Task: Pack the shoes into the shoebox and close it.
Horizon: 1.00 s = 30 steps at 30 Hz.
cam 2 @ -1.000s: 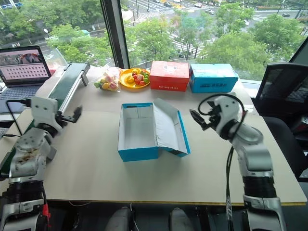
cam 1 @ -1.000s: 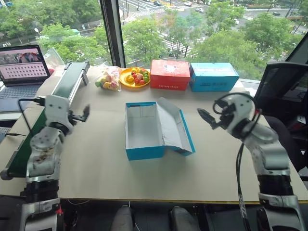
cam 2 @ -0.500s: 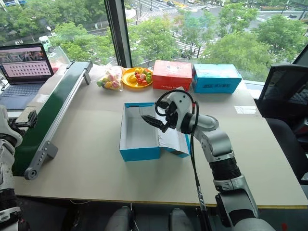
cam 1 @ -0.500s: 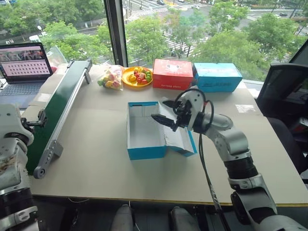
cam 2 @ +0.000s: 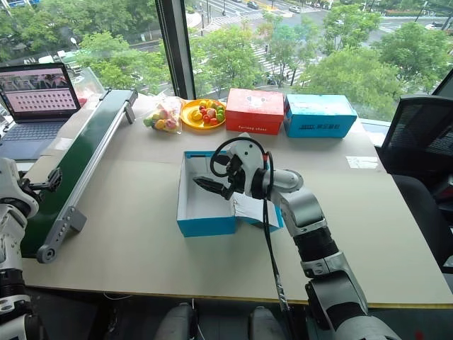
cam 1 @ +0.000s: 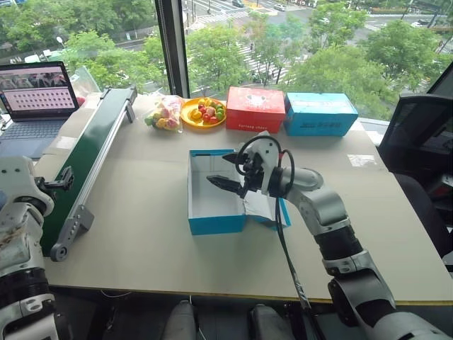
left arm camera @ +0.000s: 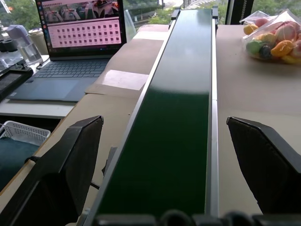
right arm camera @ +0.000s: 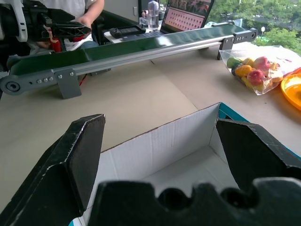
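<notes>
The shoebox (cam 1: 216,222) is bright blue, white inside and holds nothing. It stands open in the middle of the table, its lid flap (cam 1: 263,207) lying out to the right. My right gripper (cam 1: 218,170) hovers open over the box, pointing left, and in the right wrist view its fingers (right arm camera: 82,155) frame the box's white inner wall (right arm camera: 160,141). My left gripper (cam 1: 64,178) is open at the far left, beside the green conveyor (cam 1: 92,159), with the belt (left arm camera: 174,117) running between its fingers (left arm camera: 75,155). The shoes are out of view.
Along the window edge stand a bag of fruit (cam 1: 163,113), a yellow plate of fruit (cam 1: 203,112), a red box (cam 1: 255,108) and a lighter blue box (cam 1: 320,113). A laptop (cam 1: 32,92) sits far left, a black chair (cam 1: 417,134) at the right. A person (right arm camera: 84,14) sits beyond the conveyor.
My right gripper has swung left from the table's right side to above the open shoebox. My left gripper has moved left across the conveyor. Both stay open.
</notes>
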### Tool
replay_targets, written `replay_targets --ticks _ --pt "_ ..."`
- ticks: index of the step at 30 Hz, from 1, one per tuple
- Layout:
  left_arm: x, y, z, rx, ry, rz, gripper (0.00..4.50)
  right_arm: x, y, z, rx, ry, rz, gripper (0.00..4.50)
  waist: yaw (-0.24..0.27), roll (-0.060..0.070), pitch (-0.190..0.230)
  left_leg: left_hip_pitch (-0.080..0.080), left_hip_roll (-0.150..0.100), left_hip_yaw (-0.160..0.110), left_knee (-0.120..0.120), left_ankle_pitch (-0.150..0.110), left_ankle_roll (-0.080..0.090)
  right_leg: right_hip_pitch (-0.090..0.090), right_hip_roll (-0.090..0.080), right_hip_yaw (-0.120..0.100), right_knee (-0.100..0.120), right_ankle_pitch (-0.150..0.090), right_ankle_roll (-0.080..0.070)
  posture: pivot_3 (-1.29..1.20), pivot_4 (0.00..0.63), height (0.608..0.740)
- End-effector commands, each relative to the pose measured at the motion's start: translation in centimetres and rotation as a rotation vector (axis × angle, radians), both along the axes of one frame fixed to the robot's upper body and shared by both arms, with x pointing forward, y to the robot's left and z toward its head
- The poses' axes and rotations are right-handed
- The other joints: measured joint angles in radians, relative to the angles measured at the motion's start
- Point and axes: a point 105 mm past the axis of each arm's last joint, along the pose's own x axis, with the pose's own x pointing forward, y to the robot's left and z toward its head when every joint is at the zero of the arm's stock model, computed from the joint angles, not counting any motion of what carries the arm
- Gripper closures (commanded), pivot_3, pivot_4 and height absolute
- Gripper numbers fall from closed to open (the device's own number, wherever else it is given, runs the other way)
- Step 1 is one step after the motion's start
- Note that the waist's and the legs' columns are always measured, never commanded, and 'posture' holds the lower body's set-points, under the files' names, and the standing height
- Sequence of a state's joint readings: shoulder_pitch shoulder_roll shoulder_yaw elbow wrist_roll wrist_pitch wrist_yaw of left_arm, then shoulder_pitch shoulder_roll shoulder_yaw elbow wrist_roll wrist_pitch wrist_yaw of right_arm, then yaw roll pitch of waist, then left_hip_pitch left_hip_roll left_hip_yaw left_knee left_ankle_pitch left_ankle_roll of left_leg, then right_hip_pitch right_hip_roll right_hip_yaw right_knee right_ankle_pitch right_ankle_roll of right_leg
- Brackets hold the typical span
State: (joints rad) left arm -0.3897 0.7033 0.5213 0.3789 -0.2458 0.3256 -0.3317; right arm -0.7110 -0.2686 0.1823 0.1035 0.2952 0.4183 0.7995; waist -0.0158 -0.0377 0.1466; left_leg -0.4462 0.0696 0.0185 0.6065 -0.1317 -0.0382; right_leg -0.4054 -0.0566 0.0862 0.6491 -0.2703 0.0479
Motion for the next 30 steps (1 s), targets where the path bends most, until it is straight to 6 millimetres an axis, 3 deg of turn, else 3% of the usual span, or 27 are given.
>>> replay_targets --ticks 1,15,30 --pt "1.0 0.1 1.7 0.059 -0.029 -0.026 0.0 0.0 -0.3 2.2 0.037 -0.083 -0.018 0.05 0.0 0.0 0.0 0.0 0.0 0.0 0.0 0.0 0.0 0.0 0.0 0.0 0.0 0.0 0.0 0.0 0.15 0.74" --pt "3.9 0.1 0.7 0.045 0.008 -0.049 0.0 0.3 -1.0 2.2 0.032 -0.098 -0.058 0.05 0.001 0.0 0.0 -0.001 0.0 0.0 0.0 0.0 0.0 0.0 0.0 0.0 0.0 0.0 0.0 0.0 0.15 0.74" --pt "3.9 0.3 1.0 0.044 -0.024 -0.067 0.0 0.6 -1.3 2.4 0.028 -0.106 -0.066 0.05 0.0 0.0 0.0 -0.001 0.0 0.0 0.0 0.0 0.0 -0.001 0.0 -0.001 0.0 0.0 0.0 0.0 0.15 0.74"
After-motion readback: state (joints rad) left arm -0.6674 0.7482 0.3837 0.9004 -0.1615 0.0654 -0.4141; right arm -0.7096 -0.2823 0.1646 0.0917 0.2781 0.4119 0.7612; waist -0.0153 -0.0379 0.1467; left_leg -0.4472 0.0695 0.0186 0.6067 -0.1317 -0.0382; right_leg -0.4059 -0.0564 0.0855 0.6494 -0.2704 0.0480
